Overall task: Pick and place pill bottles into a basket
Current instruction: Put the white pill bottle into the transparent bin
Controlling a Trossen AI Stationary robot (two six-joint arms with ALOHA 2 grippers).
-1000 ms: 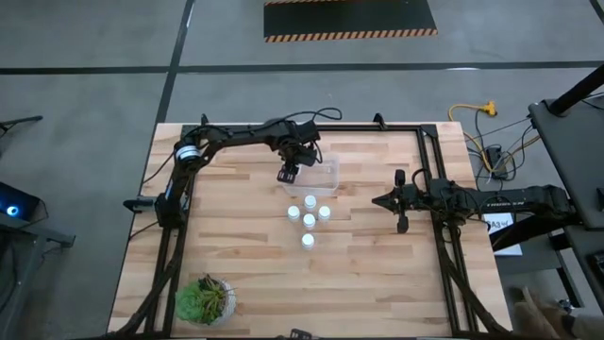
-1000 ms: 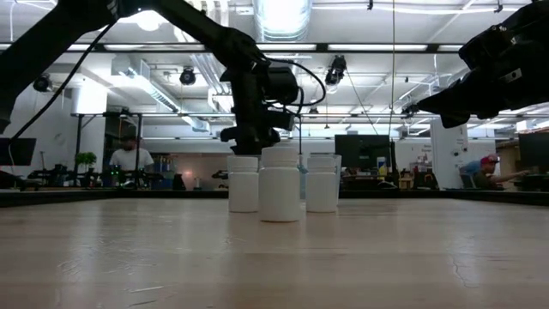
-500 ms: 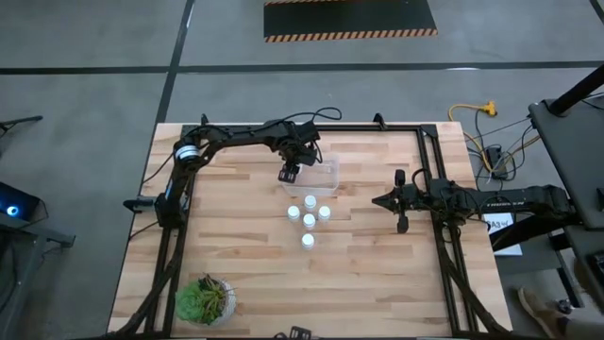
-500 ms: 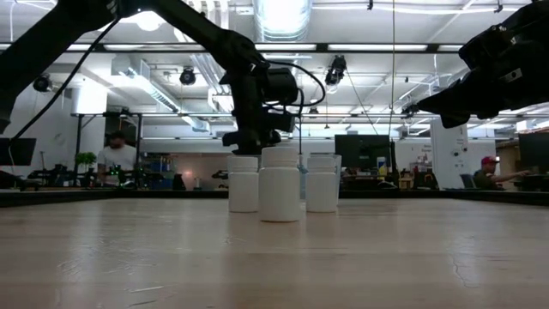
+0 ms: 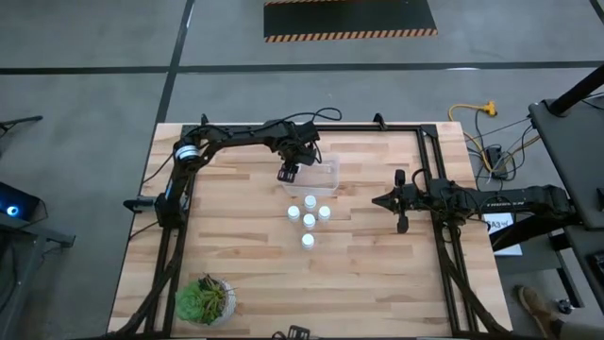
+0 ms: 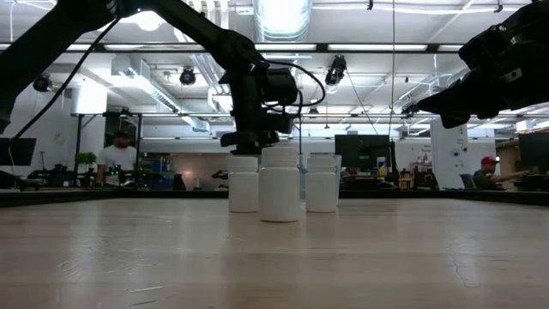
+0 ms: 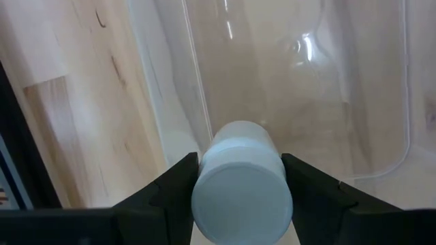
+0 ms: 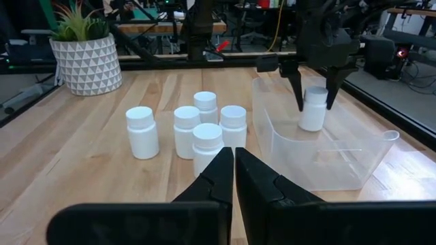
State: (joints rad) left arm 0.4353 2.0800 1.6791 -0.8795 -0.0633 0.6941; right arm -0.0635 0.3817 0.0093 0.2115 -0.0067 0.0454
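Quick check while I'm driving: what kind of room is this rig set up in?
It looks like an industrial robotics lab or workshop. Exposed ceiling ducts run overhead, monitors and workbenches fill the background where a person sits, and hazard-striped floor marking lies beyond the wooden table.

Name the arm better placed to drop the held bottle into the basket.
Left. The left gripper holds a pill bottle over the basket; the right gripper sits apart, shut and empty.
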